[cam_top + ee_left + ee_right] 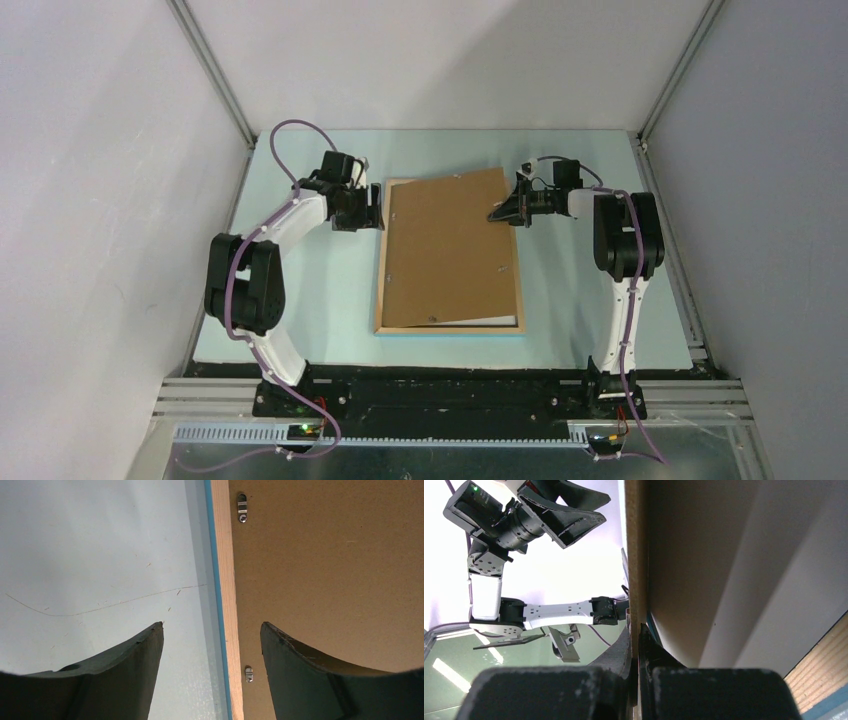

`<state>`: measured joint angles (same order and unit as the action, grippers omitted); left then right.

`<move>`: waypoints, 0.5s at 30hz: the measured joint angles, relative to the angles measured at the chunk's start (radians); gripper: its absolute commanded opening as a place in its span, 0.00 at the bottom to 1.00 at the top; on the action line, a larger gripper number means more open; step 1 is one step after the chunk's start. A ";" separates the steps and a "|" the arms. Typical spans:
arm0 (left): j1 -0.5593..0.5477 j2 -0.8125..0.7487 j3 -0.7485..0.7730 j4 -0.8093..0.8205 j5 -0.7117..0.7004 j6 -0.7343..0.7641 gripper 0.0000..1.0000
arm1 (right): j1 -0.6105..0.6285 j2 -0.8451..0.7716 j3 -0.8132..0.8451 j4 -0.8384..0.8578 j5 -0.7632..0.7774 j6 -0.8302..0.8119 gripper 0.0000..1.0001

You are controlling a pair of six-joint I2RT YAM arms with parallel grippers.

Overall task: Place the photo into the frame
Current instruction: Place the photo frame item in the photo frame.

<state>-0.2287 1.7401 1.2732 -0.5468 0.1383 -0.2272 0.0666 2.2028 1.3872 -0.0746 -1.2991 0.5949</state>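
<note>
Photo (490, 320) mostly hidden under backing board (450, 250).

- A flat brown board (450, 250) of stiff card lies in the middle of the top view, turned a little crooked.
- Two small shiny metal clips (242, 507) sit on the brown board near its left edge in the left wrist view, one up high and one down low.
- A pale blue-green table top (310, 300) is under the board.
- A thin curved line (100, 607), like a hair, lies on the table top with tiny specks near it.
- Plain grey walls (90, 200) stand at the sides and back.
</note>
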 measured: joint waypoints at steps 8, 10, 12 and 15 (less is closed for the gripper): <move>0.000 0.000 -0.002 0.000 0.000 0.000 0.76 | 0.000 0.001 0.012 -0.060 0.007 -0.045 0.28; 0.000 0.000 -0.002 0.000 0.000 0.000 0.76 | 0.000 0.006 0.033 -0.114 0.010 -0.083 0.35; 0.000 0.000 -0.002 0.000 0.000 0.000 0.76 | 0.000 0.011 0.055 -0.165 0.016 -0.121 0.40; 0.000 0.000 -0.002 0.000 0.001 0.000 0.76 | 0.002 0.012 0.072 -0.222 0.032 -0.164 0.49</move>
<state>-0.2287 1.7401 1.2716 -0.5468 0.1390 -0.2272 0.0685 2.2150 1.4590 -0.2970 -1.2667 0.4305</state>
